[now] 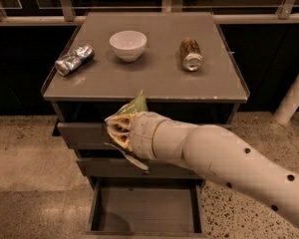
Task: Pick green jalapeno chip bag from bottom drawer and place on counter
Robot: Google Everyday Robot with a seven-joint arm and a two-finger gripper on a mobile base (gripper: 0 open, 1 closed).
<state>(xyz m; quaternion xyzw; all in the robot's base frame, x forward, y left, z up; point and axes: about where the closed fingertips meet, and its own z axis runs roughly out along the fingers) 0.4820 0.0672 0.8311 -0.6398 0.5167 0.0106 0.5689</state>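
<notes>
My gripper [117,129] is shut on the green jalapeno chip bag [134,106]. It holds the bag in front of the upper drawers, just below the front edge of the counter [154,78]. A green corner of the bag sticks up above the fingers and a pale edge hangs below them; the rest is hidden by the gripper. The bottom drawer [145,208] stands open beneath my arm, and its grey inside shows nothing in it.
On the counter lie a crushed silver-blue can [74,59] at the left, a white bowl [128,44] in the middle and a brown can [191,54] at the right. Two upper drawers [84,133] are slightly out. A white post [294,96] stands at the right.
</notes>
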